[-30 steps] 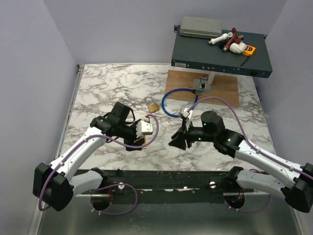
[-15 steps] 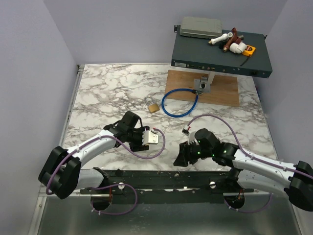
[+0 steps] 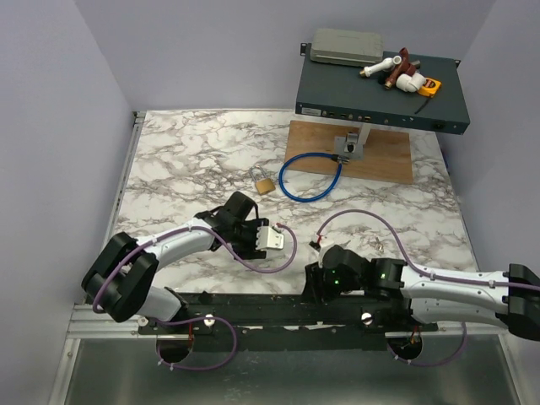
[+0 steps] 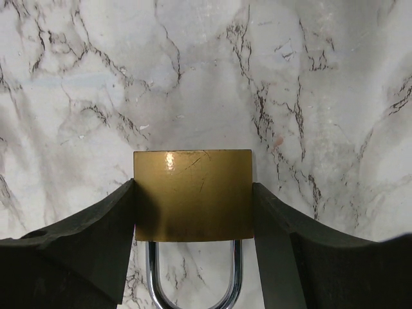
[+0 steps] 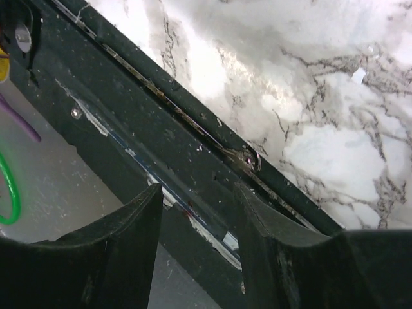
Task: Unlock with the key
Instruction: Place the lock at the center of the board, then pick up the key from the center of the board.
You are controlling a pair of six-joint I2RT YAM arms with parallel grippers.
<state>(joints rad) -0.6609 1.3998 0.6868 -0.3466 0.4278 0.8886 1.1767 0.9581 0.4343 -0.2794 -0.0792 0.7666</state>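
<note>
At the black rail (image 5: 129,109) along the table's near edge, the right gripper (image 5: 198,190) hovers with its jaws apart and nothing between them. The key (image 5: 245,158), a tiny silvery thing on a small ring, lies on the marble beyond the rail, behind the right gripper as far as can be told. It sits well away from the fingertips, not in the gap. Just beyond the rail, over the marble table (image 4: 206,71), the left gripper (image 4: 193,215) is clamped on a brass padlock (image 4: 193,187). A finger presses each side of the body, and the shackle points back toward the wrist. The step in hand looks like fetching the key, since the lock is gripped and presented while the key is not yet picked up. The next move probably calls for shifting the right gripper so the key sits between the fingers. It would then lower and pinch a very thin piece lying flat on the open marble, where the fingers could scrape the table or push the key away. Farther from the rail lie a second padlock (image 3: 264,183) and a blue cable (image 3: 310,175) loop. Beyond those are a wooden board (image 3: 384,156) and, farthest from the rail, a dark equipment box (image 3: 380,93).
</note>
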